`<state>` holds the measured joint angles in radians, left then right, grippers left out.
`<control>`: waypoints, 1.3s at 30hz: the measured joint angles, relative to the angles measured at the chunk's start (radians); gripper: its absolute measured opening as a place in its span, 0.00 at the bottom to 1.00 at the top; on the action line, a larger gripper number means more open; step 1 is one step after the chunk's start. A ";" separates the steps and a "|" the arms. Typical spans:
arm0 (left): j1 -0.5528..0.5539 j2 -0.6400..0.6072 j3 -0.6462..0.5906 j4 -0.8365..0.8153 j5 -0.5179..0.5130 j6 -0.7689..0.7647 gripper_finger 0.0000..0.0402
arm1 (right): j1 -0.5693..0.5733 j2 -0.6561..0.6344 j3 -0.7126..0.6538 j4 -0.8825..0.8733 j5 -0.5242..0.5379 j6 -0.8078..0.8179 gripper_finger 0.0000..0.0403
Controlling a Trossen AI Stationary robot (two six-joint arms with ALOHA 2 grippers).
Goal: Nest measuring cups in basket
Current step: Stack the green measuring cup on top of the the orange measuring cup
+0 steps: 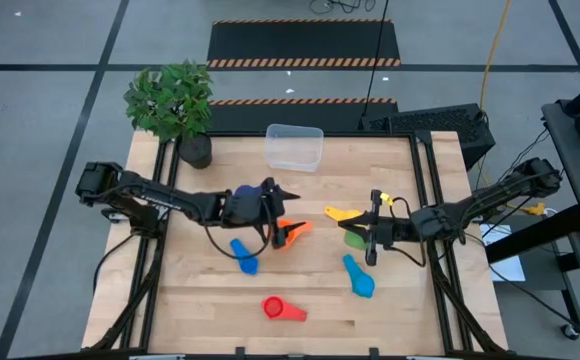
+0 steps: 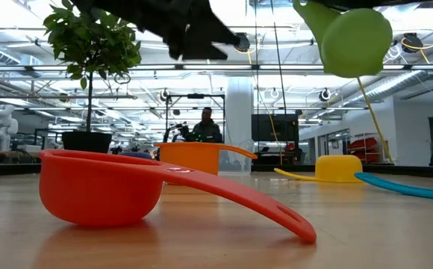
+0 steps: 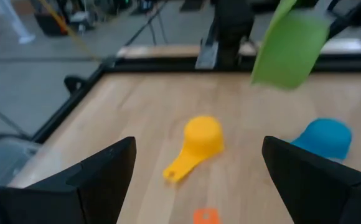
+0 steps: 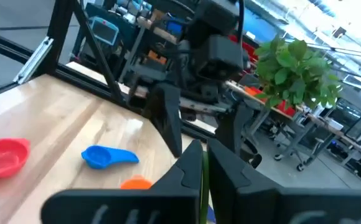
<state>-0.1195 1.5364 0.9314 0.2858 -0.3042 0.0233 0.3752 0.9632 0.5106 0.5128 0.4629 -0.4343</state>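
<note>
My right gripper point(image 1: 368, 238) is shut on a green measuring cup point(image 2: 353, 41), held up over the table's right half. My left gripper point(image 1: 282, 215) hovers open over the table's middle, above the orange cup point(image 1: 295, 230); nothing is between its fingers point(image 3: 106, 180). A yellow cup point(image 3: 197, 145) and a light blue cup point(image 1: 360, 278) rest upside down on the wood, a dark blue cup point(image 1: 245, 255) and a red cup point(image 2: 101, 190) open side up. The clear basket point(image 1: 293, 147) stands at the far edge with nothing in it. My right gripper pinches the green cup's flat handle point(image 4: 203, 180), seen as a thin green edge between its two shut fingers. The fingers point about level toward the table's left. The cup is lifted clear of the table, its bowl point(image 3: 289, 50) hanging tilted below the handle.
A potted plant point(image 1: 175, 105) stands at the far left corner beside the basket. Black frame rails point(image 1: 428, 190) run along the table's sides. Bare wood lies between the cups and the basket. A person point(image 2: 207, 127) is in the room beyond the table.
</note>
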 joint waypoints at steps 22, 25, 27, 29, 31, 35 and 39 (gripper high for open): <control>-0.080 0.000 0.000 0.336 0.083 0.050 0.88 | 0.000 0.000 0.000 0.207 -0.165 0.058 0.00; -0.087 0.000 0.000 0.359 0.088 0.051 0.88 | 0.000 0.006 0.000 0.254 -0.214 0.083 0.00; -0.092 0.001 0.000 0.375 0.088 0.050 0.88 | 0.000 0.016 0.000 0.292 -0.236 0.098 0.00; -0.096 0.001 0.000 0.393 0.088 0.046 0.88 | 0.000 0.034 0.000 0.330 -0.238 0.108 0.00; -0.102 0.003 0.000 0.417 0.087 0.046 0.88 | 0.000 0.060 0.000 0.373 -0.236 0.112 0.00; -0.114 0.035 0.000 0.489 0.088 0.050 0.88 | 0.000 0.134 0.000 0.499 -0.234 0.112 0.00; -0.118 0.094 0.039 0.513 0.087 0.060 0.88 | 0.000 0.206 0.000 0.617 -0.233 0.111 0.00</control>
<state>-0.2371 1.6302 0.9704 0.7988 -0.2175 0.0836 0.3752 1.1697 0.5106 1.1300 0.2298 -0.3234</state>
